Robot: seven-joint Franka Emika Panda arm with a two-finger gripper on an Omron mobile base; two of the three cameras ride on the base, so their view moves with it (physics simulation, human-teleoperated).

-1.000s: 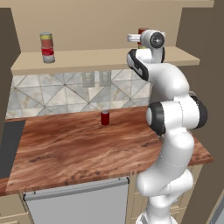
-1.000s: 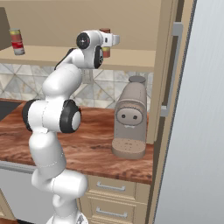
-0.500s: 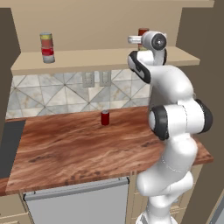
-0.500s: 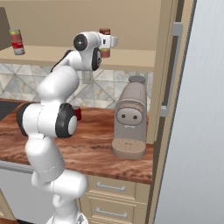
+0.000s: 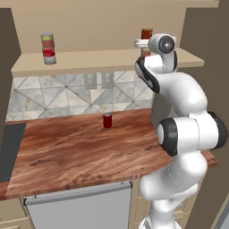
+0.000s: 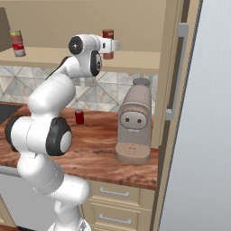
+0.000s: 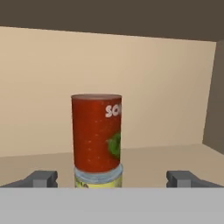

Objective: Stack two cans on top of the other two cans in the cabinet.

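Up on the cabinet's [image 5: 27, 27] shelf board [image 5: 89, 60], at its left end, a small can with a yellow-over-red label [image 5: 47, 42] sat stacked on a red can with a white band [image 5: 49, 57]. Below, a little crimson can [image 5: 107, 120] stood alone on the wooden counter [image 5: 80, 152]. Further right on the shelf, an orange-red can [image 7: 96, 132] rested upright on a grey-topped, yellow-labelled can [image 7: 98, 177]. The pincer [image 7: 112, 178] hung level with that stack, its fingertips [image 7: 42, 178] spread wide on either side, touching neither can. A beige coffee machine [image 6: 134, 122] stood on the counter at the right.
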